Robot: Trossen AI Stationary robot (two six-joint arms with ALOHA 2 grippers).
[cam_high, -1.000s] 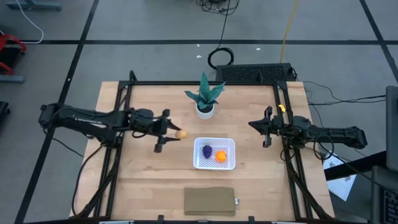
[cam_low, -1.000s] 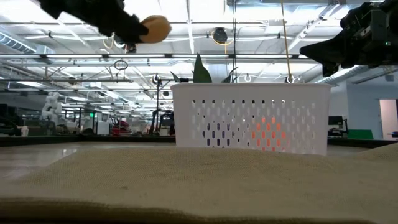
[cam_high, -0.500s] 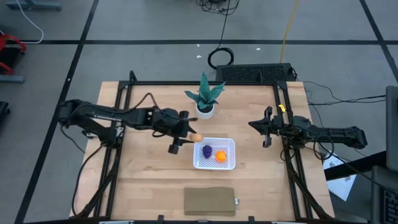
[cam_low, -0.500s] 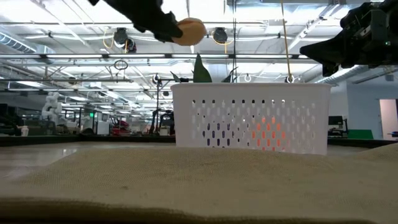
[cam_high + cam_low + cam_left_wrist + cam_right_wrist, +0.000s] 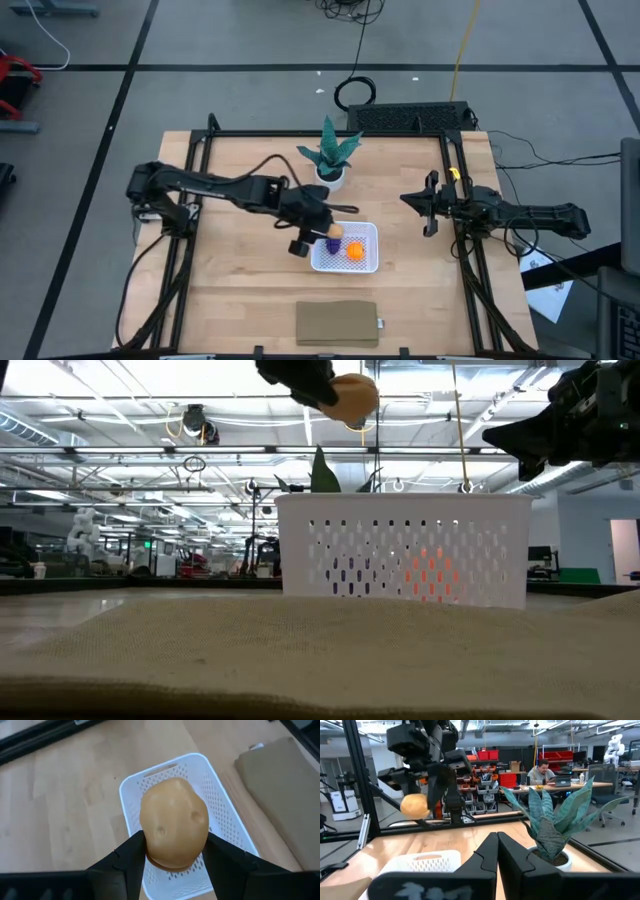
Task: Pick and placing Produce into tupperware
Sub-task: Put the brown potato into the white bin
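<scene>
tan piece (image 5: 174, 823) between left jaws, above tupperware (image 5: 219, 810)

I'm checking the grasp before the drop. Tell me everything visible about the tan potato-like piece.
The tan potato-like piece is a smooth, rounded, plastic-looking lump with shallow dimples. The left gripper pinches its lower sides between two dark fingers, holding it in the air above the white tupperware, touching nothing else.

A green spiky plant in a white pot (image 5: 331, 160) stands at the far side of the light wooden tabletop (image 5: 240, 300). A flat tan-brown rectangular pad (image 5: 337, 323) lies at the near edge. A person (image 5: 543, 771) sits at a desk beyond.
</scene>
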